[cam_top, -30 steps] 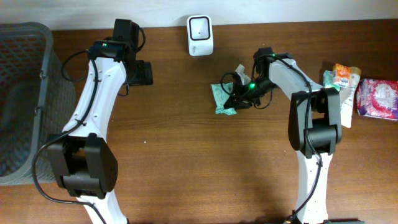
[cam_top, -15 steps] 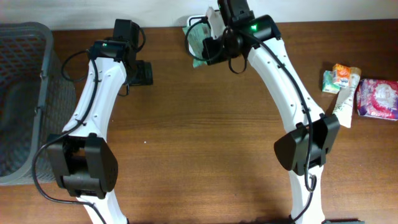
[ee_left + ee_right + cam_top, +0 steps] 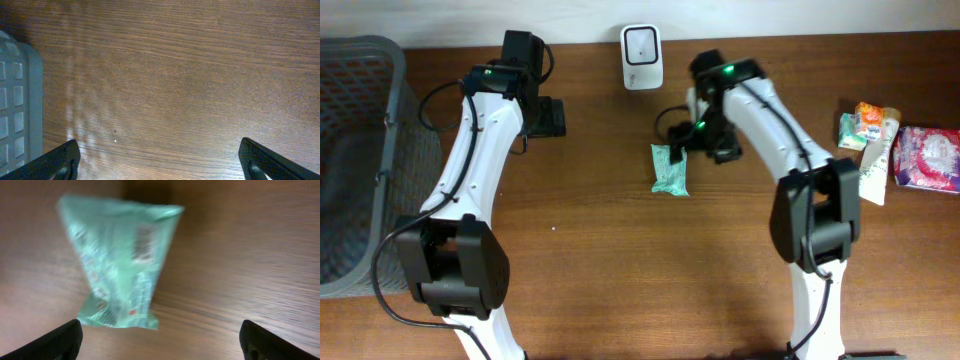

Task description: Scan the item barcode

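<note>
My right fingers (image 3: 57, 344) stand wide apart, their two dark tips at the lower corners of the wrist view, and they grip nothing; ahead of them is the green packet (image 3: 120, 265), blurred, with its crimped lower edge close to the one fingertip, though I cannot tell whether they touch; a small printed patch shows on its face, too smeared to read; around it is only the brown wood of the counter (image 3: 250, 255).

From overhead the packet is on the counter just beside my right wrist, on the side toward the counter's middle; the white scanner (image 3: 641, 43) stands apart from it at the far edge.

My left fingers (image 3: 57, 161) are also spread wide and empty, hanging over bare wood; a pale gridded corner of the grey basket (image 3: 396, 120) shows at the edge of that wrist view, and overhead the basket sits at my left end of the counter.

At the right end, well apart from the packet, an orange packet (image 3: 868, 122), a white tube (image 3: 873, 165) and a pink pack (image 3: 927, 157) lie close together.
</note>
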### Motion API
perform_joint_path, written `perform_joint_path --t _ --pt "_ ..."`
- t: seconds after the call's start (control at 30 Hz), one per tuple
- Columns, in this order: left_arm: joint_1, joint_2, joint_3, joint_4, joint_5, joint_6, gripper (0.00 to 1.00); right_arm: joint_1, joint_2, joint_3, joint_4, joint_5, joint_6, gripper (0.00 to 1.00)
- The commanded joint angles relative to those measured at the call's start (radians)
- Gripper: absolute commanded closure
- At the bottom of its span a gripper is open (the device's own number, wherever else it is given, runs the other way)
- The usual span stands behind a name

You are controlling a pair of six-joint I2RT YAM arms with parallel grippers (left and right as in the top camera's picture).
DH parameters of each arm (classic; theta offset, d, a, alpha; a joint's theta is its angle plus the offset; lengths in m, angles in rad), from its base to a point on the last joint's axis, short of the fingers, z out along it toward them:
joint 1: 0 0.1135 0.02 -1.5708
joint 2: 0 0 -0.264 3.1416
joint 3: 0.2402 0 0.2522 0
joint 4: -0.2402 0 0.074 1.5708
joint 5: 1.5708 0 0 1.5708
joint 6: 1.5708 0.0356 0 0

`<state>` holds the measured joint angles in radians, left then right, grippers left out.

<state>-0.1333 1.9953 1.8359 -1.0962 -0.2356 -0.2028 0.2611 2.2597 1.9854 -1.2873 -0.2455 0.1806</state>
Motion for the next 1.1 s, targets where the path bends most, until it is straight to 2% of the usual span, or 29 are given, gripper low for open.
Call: perform_joint_path --t 0.0,0.1,0.13,0.2,0.23,0.27,0.37,0.4,0.43,0.53,0.63,0.73,0.77,0.8,0.83,0.9,0.93,0.97,1.0,1.07 --pt "0.001 -0.013 -0.003 0.002 0.005 -0.013 0.01 -0.113 -0.012 0.008 -0.046 -0.086 0.014 0.03" --pt "0.001 -0.013 -0.003 0.002 0.005 -0.013 0.01 -0.175 -0.012 -0.009 -0.072 -0.11 -0.018 0.15" --pt "0.001 -0.013 -0.003 0.002 0.004 -0.013 0.01 -0.168 -0.012 -0.014 -0.076 -0.11 -0.034 0.15" --pt "0.001 -0.013 -0.003 0.002 0.005 -0.013 0.01 -0.124 -0.012 -0.019 -0.06 -0.11 -0.033 0.18" --pt "0.001 -0.013 -0.003 0.002 0.005 -0.013 0.01 -0.096 -0.012 -0.019 -0.054 -0.107 -0.033 0.22" --pt "0.001 -0.013 -0.003 0.002 0.005 -0.012 0.01 -0.048 -0.012 -0.019 -0.047 -0.037 0.034 0.28" --pt "0.001 -0.013 -0.003 0.002 0.004 -0.013 0.01 0.119 -0.012 -0.019 -0.036 0.345 0.288 0.28" --pt "0.001 -0.013 -0.003 0.002 0.005 -0.013 0.01 0.191 -0.012 -0.019 -0.042 0.502 0.359 0.2" --pt "0.001 -0.013 -0.003 0.002 0.005 -0.013 0.01 0.218 -0.012 -0.019 -0.062 0.61 0.399 0.04" --pt "0.001 -0.013 -0.003 0.002 0.004 -0.013 0.01 0.08 -0.012 -0.019 -0.071 0.627 0.389 0.01" --pt "0.001 -0.013 -0.003 0.002 0.004 -0.013 0.01 -0.155 -0.012 -0.022 -0.07 0.502 0.241 0.0" --pt "0.001 -0.013 -0.003 0.002 0.005 -0.013 0.01 -0.322 -0.012 -0.061 -0.066 0.5 0.216 0.31" --pt "0.001 -0.014 -0.003 0.002 0.005 -0.013 0.01 -0.347 -0.012 -0.068 -0.069 0.478 0.208 0.37" --pt "0.001 -0.013 -0.003 0.002 0.005 -0.013 0.01 -0.354 -0.013 -0.069 -0.069 0.365 0.1 0.39" --pt "0.001 -0.013 -0.003 0.002 0.005 -0.013 0.01 -0.346 -0.013 -0.069 -0.071 0.262 0.027 0.38" --pt "0.001 -0.013 -0.003 0.002 0.005 -0.013 0.01 -0.287 -0.023 -0.068 -0.061 0.196 0.018 0.38" --pt "0.001 -0.013 -0.003 0.002 0.005 -0.013 0.01 -0.231 -0.035 -0.065 -0.054 0.196 0.018 0.37" --pt "0.001 -0.013 -0.003 0.002 0.005 -0.013 0.01 -0.111 -0.043 -0.053 -0.05 0.197 0.018 0.35" --pt "0.001 -0.013 -0.003 0.002 0.005 -0.013 0.01 -0.044 -0.043 -0.053 -0.029 0.208 0.037 0.35" --pt "0.001 -0.013 -0.003 0.002 0.005 -0.013 0.01 0.131 -0.043 -0.054 0.053 0.433 0.25 0.34"
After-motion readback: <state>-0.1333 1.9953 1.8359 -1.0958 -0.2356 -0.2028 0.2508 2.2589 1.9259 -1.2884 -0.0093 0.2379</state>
